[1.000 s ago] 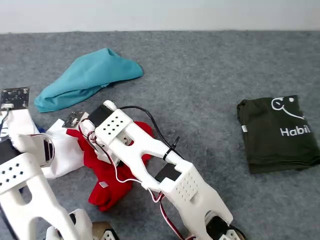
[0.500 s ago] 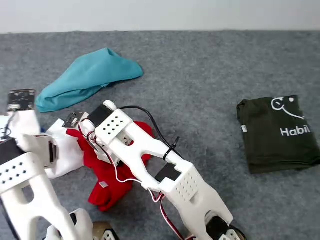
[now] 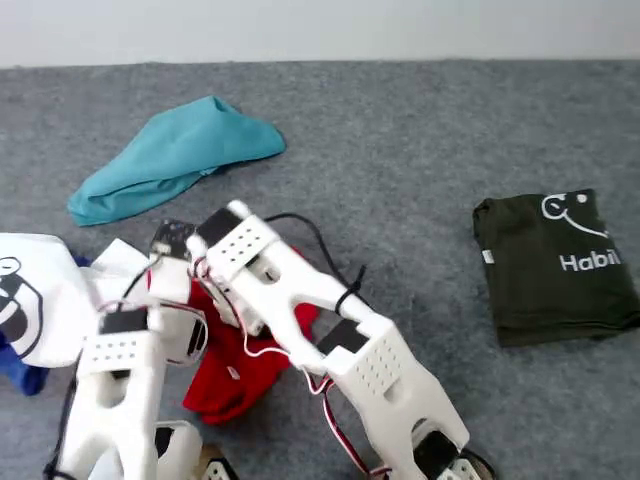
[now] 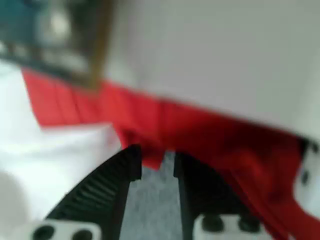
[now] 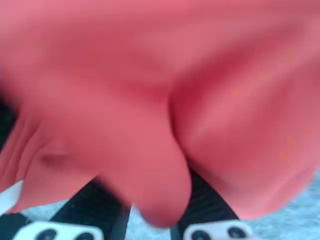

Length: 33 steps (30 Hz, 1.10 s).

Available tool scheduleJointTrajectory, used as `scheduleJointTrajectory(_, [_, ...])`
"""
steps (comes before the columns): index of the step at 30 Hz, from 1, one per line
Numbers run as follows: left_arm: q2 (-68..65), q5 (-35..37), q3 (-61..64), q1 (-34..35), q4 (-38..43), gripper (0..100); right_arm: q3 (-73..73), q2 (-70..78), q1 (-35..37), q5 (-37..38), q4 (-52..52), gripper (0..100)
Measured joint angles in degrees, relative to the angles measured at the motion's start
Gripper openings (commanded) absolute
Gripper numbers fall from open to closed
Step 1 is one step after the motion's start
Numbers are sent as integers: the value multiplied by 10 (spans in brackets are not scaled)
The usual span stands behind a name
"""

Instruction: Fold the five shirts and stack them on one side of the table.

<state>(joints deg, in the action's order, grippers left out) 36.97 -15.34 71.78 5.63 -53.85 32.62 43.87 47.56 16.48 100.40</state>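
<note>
Table (image 3: 420,130) in view, and the red shirt (image 3: 235,365) lay bunched at 7 o'clock, under both arms. It looked soft, light and floppy. I judged it would sag and slip from a single pinch, so a hem or shoulder seam was the place to hold it, two corners at once. It was bright red, crumpled and rolled in thick creases. The teal shirt (image 3: 170,150) was heaped at 10 o'clock and the green shirt (image 3: 555,265) lay folded flat at 3. The white shirt (image 3: 55,295) sat at 8, just beside the red, with the blue shirt (image 3: 18,372) peeking out beneath it. The right gripper (image 5: 150,210) was clamped on a fat red fold. The left gripper (image 4: 156,162) had its jaws slightly apart, a red edge at their tips, nothing gripped.
</note>
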Motion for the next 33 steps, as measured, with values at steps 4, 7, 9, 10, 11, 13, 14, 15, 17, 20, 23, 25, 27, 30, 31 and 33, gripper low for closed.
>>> scheduleJointTrajectory(4, [1,1,11,-10,27,119,-6,-1,0,0,0,35])
scheduleJointTrajectory(7, [2,1,13,-10,28,119,-6,-1,0,0,0,35])
scheduleJointTrajectory(9, [2,1,15,-11,28,119,-12,-1,0,0,1,36])
scheduleJointTrajectory(10, [2,1,15,-11,28,119,-14,-1,0,0,1,36])
scheduleJointTrajectory(11, [2,1,15,-11,28,119,-17,-1,0,0,1,36])
scheduleJointTrajectory(13, [2,1,15,-11,28,119,-17,-1,0,0,1,36])
scheduleJointTrajectory(14, [2,1,15,-11,28,119,-17,-1,0,0,1,36])
scheduleJointTrajectory(15, [2,1,15,-11,28,119,-17,-1,0,0,1,36])
scheduleJointTrajectory(17, [2,1,15,-11,28,119,-17,-1,0,0,1,36])
scheduleJointTrajectory(20, [2,1,15,-11,28,119,-17,-1,0,0,1,36])
scheduleJointTrajectory(23, [2,1,15,-11,28,119,-17,-1,0,0,1,36])
scheduleJointTrajectory(25, [2,1,15,-11,28,119,-17,-1,0,0,1,36])
scheduleJointTrajectory(27, [2,1,15,-11,28,119,-17,-1,0,0,1,36])
scheduleJointTrajectory(30, [2,1,15,-11,28,119,-17,-1,0,0,1,36])
scheduleJointTrajectory(31, [2,1,15,-11,28,119,-17,-1,-1,0,1,36])
scheduleJointTrajectory(33, [2,1,15,-11,28,119,-17,-1,-5,0,1,35])
